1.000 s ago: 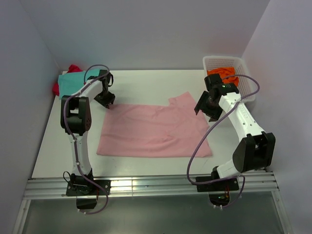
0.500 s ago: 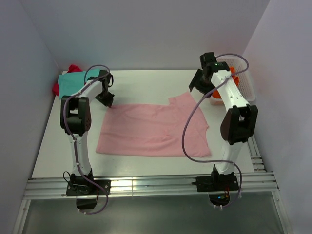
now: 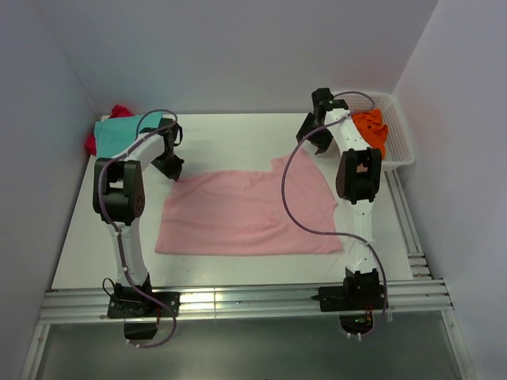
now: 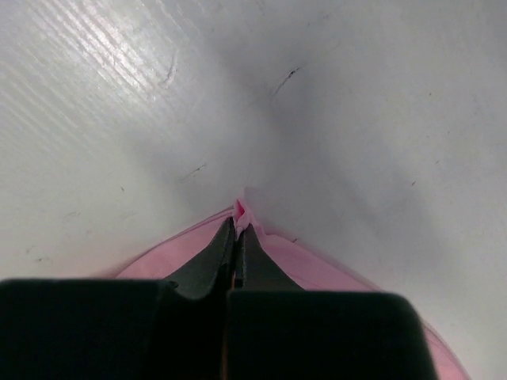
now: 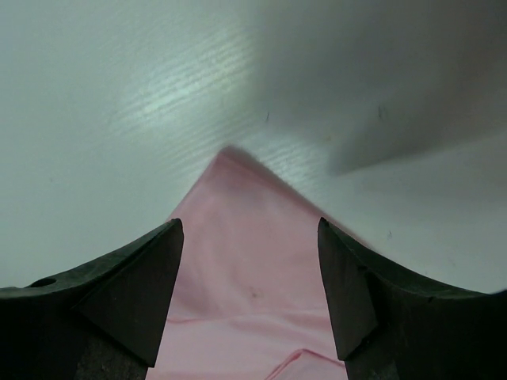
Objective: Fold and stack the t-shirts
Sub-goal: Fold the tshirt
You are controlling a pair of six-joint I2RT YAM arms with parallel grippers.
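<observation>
grips pink t-shirt's (image 3: 245, 210) far-left corner in fully closed left tool (image 4: 239, 228) — hovers wide-open, empty right tool (image 5: 248, 233) over its far-right corner.

White basket (image 3: 402, 131), far-right corner of table (image 3: 238, 134).

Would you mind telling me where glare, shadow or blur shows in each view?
Top external: sharp and evenly lit, with glare on the metal rail. Left wrist: a bright streak on the table upper left, a broad shadow down the middle, the left pincer dark and soft. Right wrist: a bright patch on the table, shadow upper right, the pink shirt corner's tip slightly blurred.
</observation>
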